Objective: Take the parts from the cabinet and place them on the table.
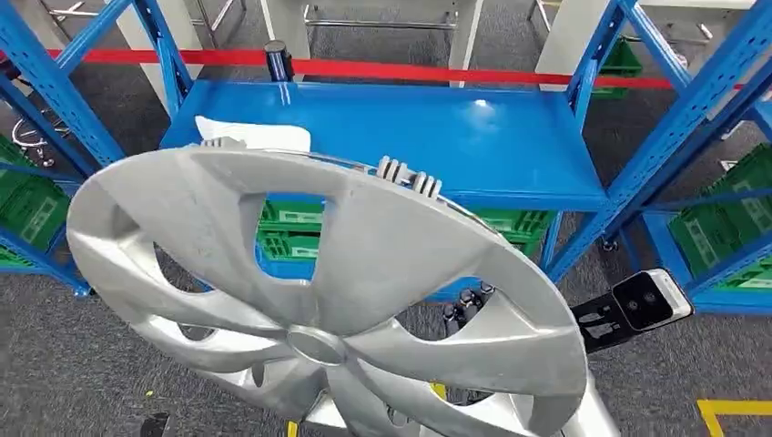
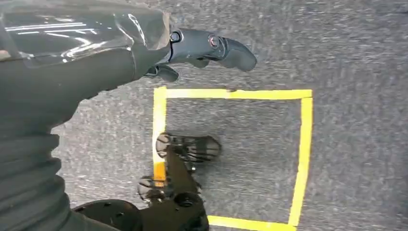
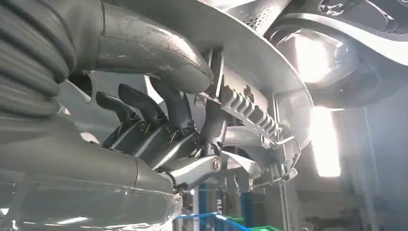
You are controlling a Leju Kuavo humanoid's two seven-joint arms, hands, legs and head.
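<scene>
A large silver wheel cover hangs tilted close in front of me, before the blue cabinet shelf. My right hand grips its rim from behind, thumb on one side and dark fingers on the other, against the ribbed clips of the wheel cover. Through an opening in the cover I see the dark fingers of that hand. My left hand hangs over the grey floor with its fingers apart and nothing in it. A white flat piece lies on the shelf's left part.
Green crates sit under the shelf, and more stand in the racks at left and right. Blue uprights frame the shelf. A red strip runs behind it. Yellow tape marks a square on the floor.
</scene>
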